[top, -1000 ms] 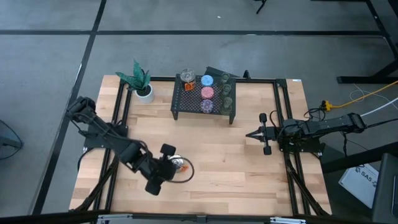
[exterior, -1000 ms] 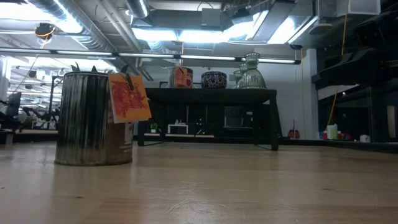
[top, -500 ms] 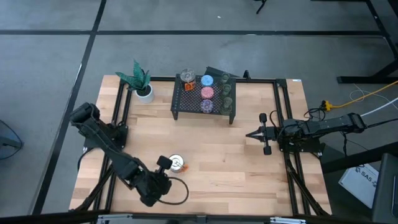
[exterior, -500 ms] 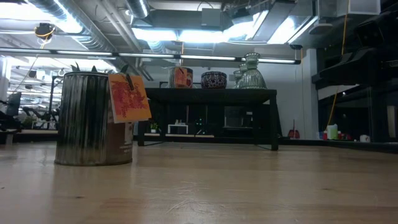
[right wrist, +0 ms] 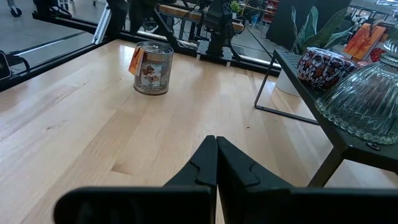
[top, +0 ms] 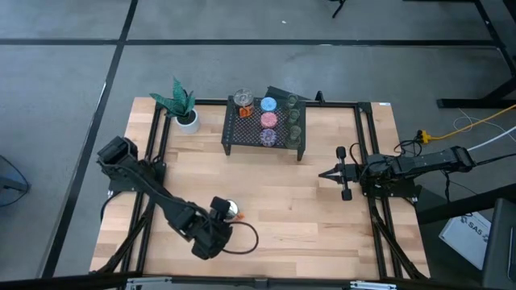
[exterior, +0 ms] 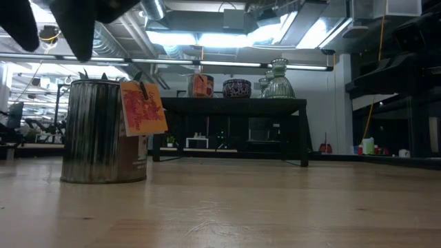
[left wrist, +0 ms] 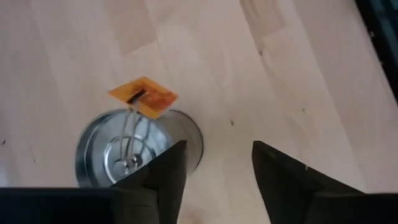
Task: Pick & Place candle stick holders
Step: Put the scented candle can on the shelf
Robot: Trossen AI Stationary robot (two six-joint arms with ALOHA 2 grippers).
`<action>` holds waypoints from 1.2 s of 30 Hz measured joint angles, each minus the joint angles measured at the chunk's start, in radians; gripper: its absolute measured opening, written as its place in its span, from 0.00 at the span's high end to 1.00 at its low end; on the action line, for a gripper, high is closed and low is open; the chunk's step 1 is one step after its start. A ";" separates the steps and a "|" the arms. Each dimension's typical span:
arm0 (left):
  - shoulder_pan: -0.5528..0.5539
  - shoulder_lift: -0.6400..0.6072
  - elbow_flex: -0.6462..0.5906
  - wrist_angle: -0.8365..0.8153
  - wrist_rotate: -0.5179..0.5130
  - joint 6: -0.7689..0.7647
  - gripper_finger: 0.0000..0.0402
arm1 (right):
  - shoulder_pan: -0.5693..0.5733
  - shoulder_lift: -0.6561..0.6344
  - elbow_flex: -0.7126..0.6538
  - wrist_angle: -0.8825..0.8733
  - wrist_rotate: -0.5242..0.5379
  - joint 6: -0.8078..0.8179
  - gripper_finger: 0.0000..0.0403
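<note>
A silvery candle stick holder point(top: 231, 209) with an orange tag stands on its base on the wooden table near the front; it also shows in the low view point(exterior: 103, 131), the left wrist view point(left wrist: 137, 149) and the right wrist view point(right wrist: 152, 68). My left gripper point(top: 219, 219) hovers over it, open, with its fingers pointing down just beside it point(left wrist: 214, 168) and a little above it in the low view point(exterior: 52, 21). Another silvery holder point(top: 243, 98), a blue one point(top: 268, 104), a pink one point(top: 268, 120), a purple one point(top: 268, 137) and three olive-green ones point(top: 295, 115) stand on the black mesh rack point(top: 242, 129). My right gripper point(top: 325, 173) waits shut at the table's right side.
A white pot with a green plant point(top: 184, 109) stands at the far left, beside the rack. A black frame point(top: 157, 161) runs around the table. Bare wood point(top: 282, 201) lies between the near holder and my right arm.
My left arm has swung toward the near edge and then back toward the silvery holder. Its fingers have come into the top left of the low view. The holder has stayed where it was.
</note>
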 joint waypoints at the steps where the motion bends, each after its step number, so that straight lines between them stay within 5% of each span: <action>1: 0.006 0.000 0.000 -0.008 0.009 0.007 0.55 | 0.000 0.000 0.000 0.000 0.000 0.000 0.99; 36: 0.019 0.059 0.000 -0.045 -0.054 0.073 0.64 | 0.000 0.000 0.000 0.000 0.000 0.000 0.99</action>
